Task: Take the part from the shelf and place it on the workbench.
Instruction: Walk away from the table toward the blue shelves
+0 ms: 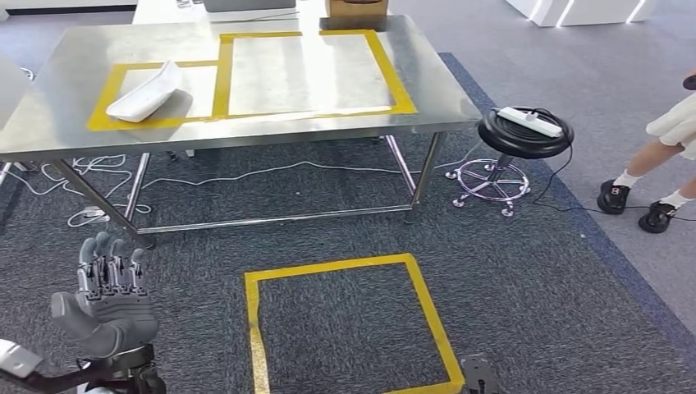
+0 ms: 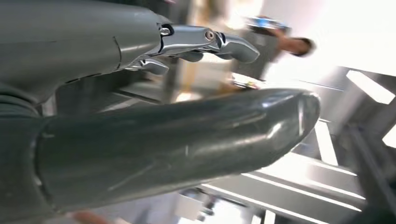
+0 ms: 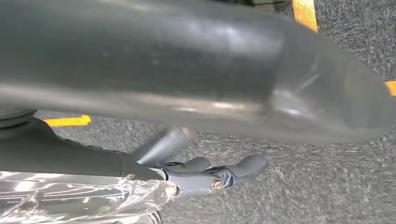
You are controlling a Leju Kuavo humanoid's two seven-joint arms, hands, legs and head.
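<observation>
1. The left hand (image 1: pixel 105 300) is raised low at the left of the head view, palm up and fingers apart, with nothing in it. The left wrist view shows the same: thumb and fingers (image 2: pixel 219 41) spread and no part between them. It is released.

2. The white part (image 1: pixel 146 92) lies on the steel counter (image 1: pixel 271 131), inside the smaller yellow taped rectangle (image 1: pixel 156 97) at the counter's left end. It looks like a shallow curved moulding resting on its own, with no hand touching it. If this is the part from the task, the placing looks done.

3. Next to it, the larger taped rectangle (image 1: pixel 308 72) holds nothing. A brown box (image 1: pixel 355 11) stands at the counter's far edge.

4. On the carpet in front of the counter is a yellow taped square (image 1: pixel 349 324), likely a standing mark for the robot.

5. The right hand (image 3: pixel 219 175) is seen from its wrist camera, hanging over the grey carpet near yellow tape. Its fingers curl loosely and hold nothing I can make out; I judge it unclenched, though the thumb blocks much of the view.

6. Further right are a black stool (image 1: pixel 524 135) with a white power strip (image 1: pixel 535 120) on its seat, and a person's legs (image 1: pixel 648 176) at the edge.

7. Judgement: the shelf is not visible here, both hands are free, and the part sits on the counter, so little or nothing seems left beyond lowering the left arm.
</observation>
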